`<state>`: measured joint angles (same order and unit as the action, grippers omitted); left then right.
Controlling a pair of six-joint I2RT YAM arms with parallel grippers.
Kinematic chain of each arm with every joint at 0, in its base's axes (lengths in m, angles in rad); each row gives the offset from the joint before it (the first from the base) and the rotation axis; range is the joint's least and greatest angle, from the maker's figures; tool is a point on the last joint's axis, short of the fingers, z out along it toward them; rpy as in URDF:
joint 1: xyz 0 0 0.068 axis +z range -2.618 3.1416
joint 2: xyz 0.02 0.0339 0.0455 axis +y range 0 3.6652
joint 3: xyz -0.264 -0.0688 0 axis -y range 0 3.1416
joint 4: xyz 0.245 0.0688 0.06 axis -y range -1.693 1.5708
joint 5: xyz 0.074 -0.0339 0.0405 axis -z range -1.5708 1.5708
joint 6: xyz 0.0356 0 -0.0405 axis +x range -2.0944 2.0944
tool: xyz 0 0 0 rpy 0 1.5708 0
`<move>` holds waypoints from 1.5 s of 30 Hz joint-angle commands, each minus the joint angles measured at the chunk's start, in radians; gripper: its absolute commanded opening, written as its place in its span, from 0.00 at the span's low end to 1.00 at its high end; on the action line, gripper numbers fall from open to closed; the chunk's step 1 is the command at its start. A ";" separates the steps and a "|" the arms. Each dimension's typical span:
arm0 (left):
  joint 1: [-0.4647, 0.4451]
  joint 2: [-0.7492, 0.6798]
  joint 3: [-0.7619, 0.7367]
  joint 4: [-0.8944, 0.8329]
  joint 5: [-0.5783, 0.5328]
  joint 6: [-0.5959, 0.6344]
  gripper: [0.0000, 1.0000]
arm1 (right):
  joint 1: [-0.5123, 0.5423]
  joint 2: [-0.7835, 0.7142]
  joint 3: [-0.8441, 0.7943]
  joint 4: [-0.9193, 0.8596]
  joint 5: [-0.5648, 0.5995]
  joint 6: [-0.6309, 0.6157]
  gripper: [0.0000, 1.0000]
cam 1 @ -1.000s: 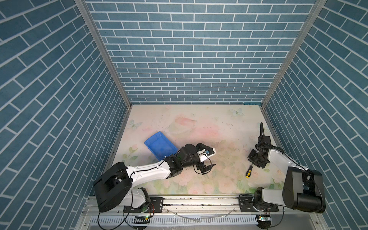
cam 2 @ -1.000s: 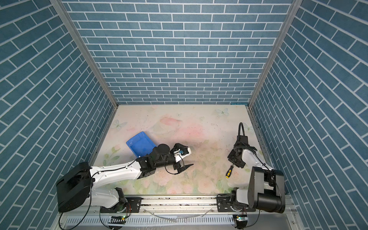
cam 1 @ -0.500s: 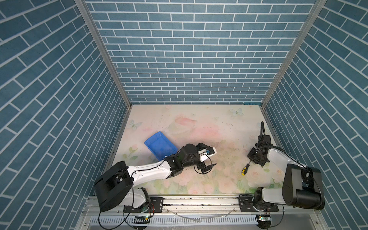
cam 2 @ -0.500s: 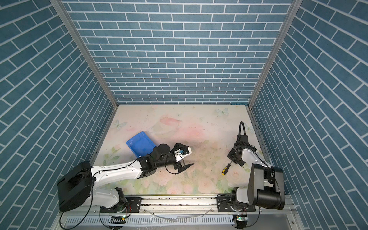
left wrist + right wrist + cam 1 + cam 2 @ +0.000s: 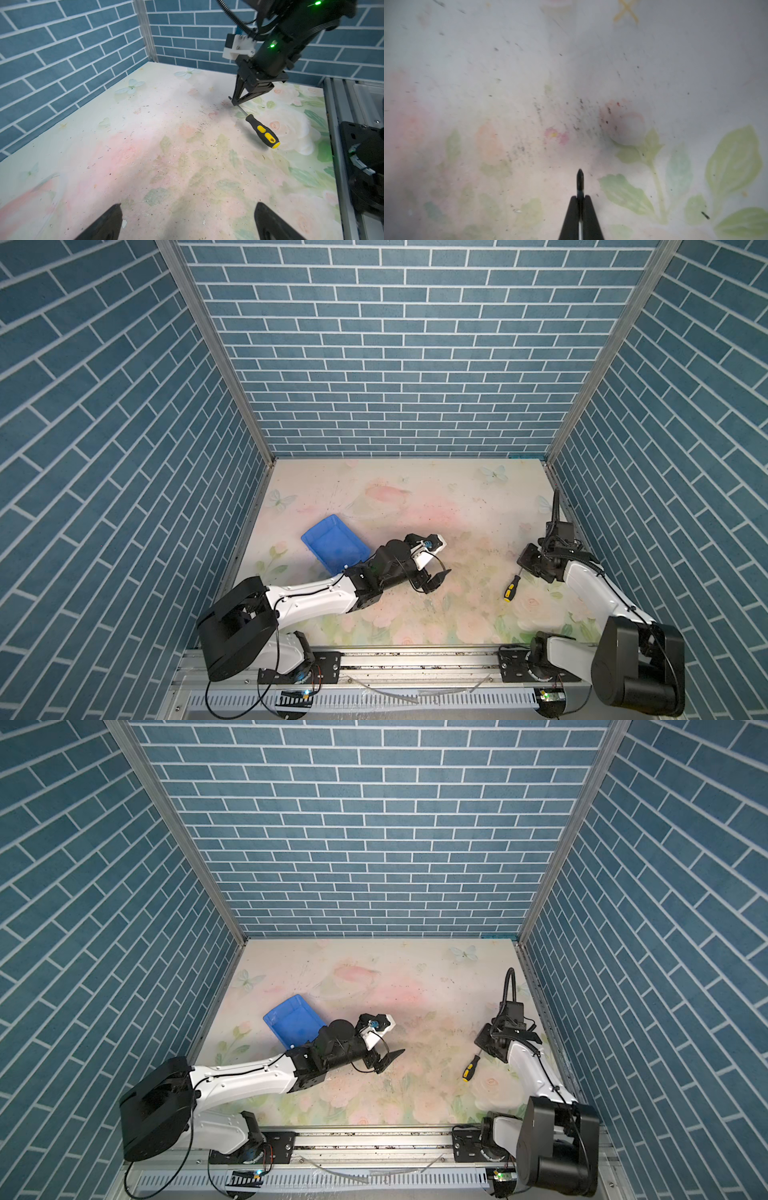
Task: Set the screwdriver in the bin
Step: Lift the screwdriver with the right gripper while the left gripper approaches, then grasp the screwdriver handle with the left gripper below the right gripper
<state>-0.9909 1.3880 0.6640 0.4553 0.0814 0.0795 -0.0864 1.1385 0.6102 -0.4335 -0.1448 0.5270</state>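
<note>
Enclosure: blue brick-pattern walls on three sides; floral-print bench (image 5: 415,497), scuffed and speckled.
Screwdriver position: screwdriver (image 5: 512,584) near the right edge of the bench, toward the front-right corner.
Long axis: shaft end at the right gripper (image 5: 580,200); black-and-yellow handle points toward the front edge, slanted slightly leftward.
Right gripper state: pressed together on the thin shaft just behind the tip (the tip pokes out past the fingers in the right wrist view). Whether the handle rests on the bench cannot be told.
Left gripper state: left gripper (image 5: 188,205) spread wide, empty, near the middle of the bench.
Bin position: bin (image 5: 332,543) toward the left edge, well apart from the screwdriver; the left gripper sits between them.
Assessment: the right arm has the tool but is the farther arm from the bin. The carry must run leftward across the bench. A pinch this far from the heavy handle may let it pivot.
</note>
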 commanded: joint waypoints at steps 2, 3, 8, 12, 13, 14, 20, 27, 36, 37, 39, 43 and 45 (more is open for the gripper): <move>-0.005 0.012 0.030 0.041 -0.081 -0.109 1.00 | 0.006 -0.091 0.015 0.034 -0.098 -0.059 0.00; -0.006 0.010 0.030 0.049 -0.085 -0.124 1.00 | 0.007 -0.107 0.019 0.045 -0.119 -0.064 0.00; -0.002 0.009 0.030 0.055 -0.082 -0.217 1.00 | 0.014 -0.165 0.052 0.089 -0.226 -0.069 0.00; 0.010 0.021 0.078 0.045 -0.076 -0.336 1.00 | 0.052 -0.195 0.088 0.131 -0.278 -0.090 0.00; 0.015 0.026 0.087 0.040 -0.063 -0.367 1.00 | 0.070 -0.198 0.100 0.138 -0.280 -0.103 0.00; 0.018 0.033 0.095 0.040 -0.050 -0.385 1.00 | 0.085 -0.200 0.112 0.143 -0.280 -0.115 0.00; 0.022 0.065 0.147 0.023 0.007 -0.439 0.98 | 0.201 -0.181 0.181 0.197 -0.284 -0.184 0.00; 0.032 0.119 0.193 0.035 0.126 -0.486 0.93 | 0.336 -0.127 0.243 0.295 -0.317 -0.246 0.00; 0.037 0.194 0.209 0.181 0.222 -0.565 0.81 | 0.442 -0.097 0.266 0.376 -0.318 -0.273 0.00; 0.040 0.200 0.210 0.186 0.225 -0.568 0.80 | 0.449 -0.094 0.270 0.384 -0.322 -0.272 0.00; 0.043 0.211 0.209 0.207 0.228 -0.580 0.77 | 0.459 -0.087 0.276 0.398 -0.336 -0.268 0.00; 0.056 0.238 0.202 0.264 0.251 -0.610 0.66 | 0.470 -0.078 0.266 0.444 -0.372 -0.245 0.00; 0.058 0.247 0.204 0.273 0.258 -0.614 0.61 | 0.472 -0.078 0.261 0.467 -0.388 -0.230 0.00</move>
<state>-0.9428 1.6157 0.8520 0.6666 0.3099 -0.5129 0.3771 1.0595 0.8307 -0.0467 -0.4835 0.2878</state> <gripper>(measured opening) 0.625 0.057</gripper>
